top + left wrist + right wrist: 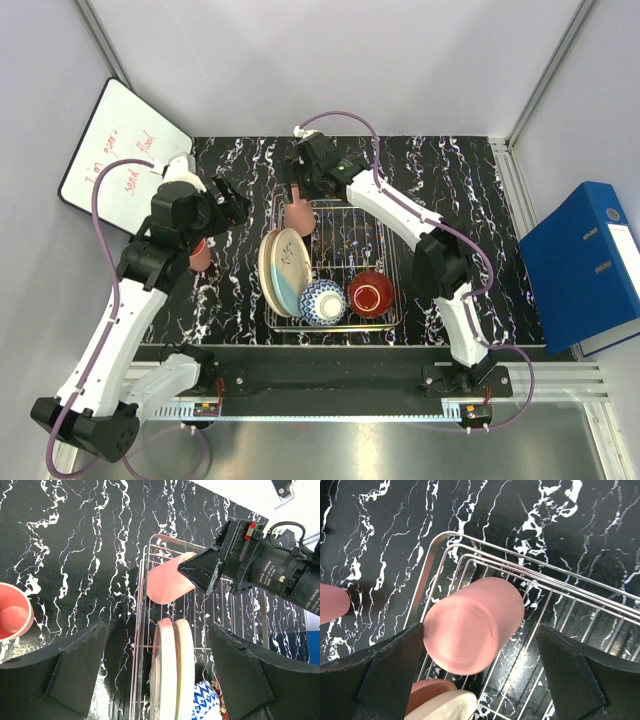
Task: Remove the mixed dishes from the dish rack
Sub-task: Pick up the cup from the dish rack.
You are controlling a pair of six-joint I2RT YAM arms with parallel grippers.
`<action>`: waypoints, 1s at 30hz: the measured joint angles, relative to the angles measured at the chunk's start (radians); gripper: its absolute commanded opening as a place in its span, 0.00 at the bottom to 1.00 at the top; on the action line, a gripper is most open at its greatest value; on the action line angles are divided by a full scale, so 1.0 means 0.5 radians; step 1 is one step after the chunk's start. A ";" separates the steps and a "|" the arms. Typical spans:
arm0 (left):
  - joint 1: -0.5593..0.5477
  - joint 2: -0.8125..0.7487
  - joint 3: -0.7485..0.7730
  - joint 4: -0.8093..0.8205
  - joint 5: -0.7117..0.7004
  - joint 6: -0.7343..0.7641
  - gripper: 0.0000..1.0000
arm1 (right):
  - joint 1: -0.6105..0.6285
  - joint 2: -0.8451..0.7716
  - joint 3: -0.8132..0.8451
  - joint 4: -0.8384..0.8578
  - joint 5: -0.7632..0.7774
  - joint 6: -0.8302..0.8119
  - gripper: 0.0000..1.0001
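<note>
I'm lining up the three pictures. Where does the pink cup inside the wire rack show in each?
Top view: cup at the rack's far left corner, under the right arm's wrist.
Left wrist: cup upper middle, beside the right arm's fingers.
Right wrist: cup at centre, between its own open fingers.
Shared landmark: the rack's curved corner wire beside the cup.

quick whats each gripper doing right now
Left gripper: open, empty.
Right gripper: open, straddling the pink cup in the dish rack, not clamped.
</note>
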 measured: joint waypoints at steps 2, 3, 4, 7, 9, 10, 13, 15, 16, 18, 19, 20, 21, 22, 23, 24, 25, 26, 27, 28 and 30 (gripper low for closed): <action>0.000 -0.001 -0.019 0.005 0.002 0.000 0.87 | 0.000 0.014 0.000 0.005 -0.008 0.002 0.94; 0.000 -0.001 -0.028 0.006 0.004 0.000 0.87 | 0.002 0.021 0.000 -0.002 -0.009 0.001 0.91; -0.001 -0.002 -0.037 0.007 0.006 -0.001 0.86 | 0.002 0.031 0.000 -0.002 -0.010 0.000 0.81; -0.002 -0.002 -0.060 0.008 0.007 -0.001 0.86 | 0.002 0.063 0.000 -0.008 -0.025 -0.010 0.62; -0.005 -0.006 -0.069 0.008 0.007 -0.002 0.86 | 0.002 0.070 0.007 -0.005 -0.019 -0.019 0.56; -0.007 -0.011 -0.076 0.009 0.007 -0.002 0.86 | 0.002 0.070 0.012 -0.006 -0.017 -0.016 0.55; -0.012 -0.034 -0.084 0.007 0.006 -0.002 0.86 | 0.002 0.070 0.018 -0.007 -0.014 -0.014 0.48; -0.013 -0.047 -0.084 0.008 0.006 -0.002 0.86 | 0.002 0.068 0.018 -0.007 -0.001 -0.014 0.40; -0.013 -0.051 -0.084 0.008 0.005 -0.002 0.86 | 0.002 0.065 0.014 -0.005 0.008 -0.014 0.38; -0.013 -0.054 -0.084 0.011 0.005 -0.002 0.86 | 0.002 0.028 -0.031 -0.003 0.034 -0.015 0.28; -0.013 -0.053 -0.084 0.011 0.005 -0.002 0.85 | 0.002 -0.012 -0.081 0.004 0.058 -0.016 0.23; -0.013 -0.050 -0.084 0.011 0.005 -0.002 0.85 | 0.002 -0.069 -0.143 0.003 0.075 -0.016 0.06; -0.013 -0.047 -0.083 0.014 0.005 -0.002 0.85 | 0.002 -0.137 -0.209 0.004 0.097 -0.017 0.00; -0.013 -0.043 -0.082 0.018 0.005 -0.002 0.85 | 0.002 -0.227 -0.285 0.018 0.114 -0.016 0.00; -0.013 -0.032 -0.076 0.022 0.005 -0.002 0.86 | 0.002 -0.331 -0.365 0.027 0.139 -0.015 0.00; -0.013 -0.021 -0.070 0.025 0.005 -0.003 0.86 | 0.002 -0.452 -0.454 0.059 0.173 -0.014 0.00; -0.013 -0.006 -0.058 0.036 0.006 -0.003 0.86 | 0.002 -0.595 -0.548 0.094 0.202 -0.014 0.00; -0.013 0.008 -0.047 0.046 0.008 -0.003 0.86 | 0.002 -0.746 -0.643 0.137 0.235 -0.008 0.00; -0.013 0.019 -0.036 0.056 0.016 -0.004 0.87 | 0.002 -0.906 -0.732 0.181 0.267 0.002 0.00; -0.013 0.029 -0.025 0.085 0.040 -0.011 0.88 | -0.006 -1.064 -0.810 0.228 0.288 0.011 0.00; -0.013 0.034 -0.018 0.178 0.125 -0.028 0.96 | -0.038 -1.354 -0.983 0.374 0.264 0.066 0.00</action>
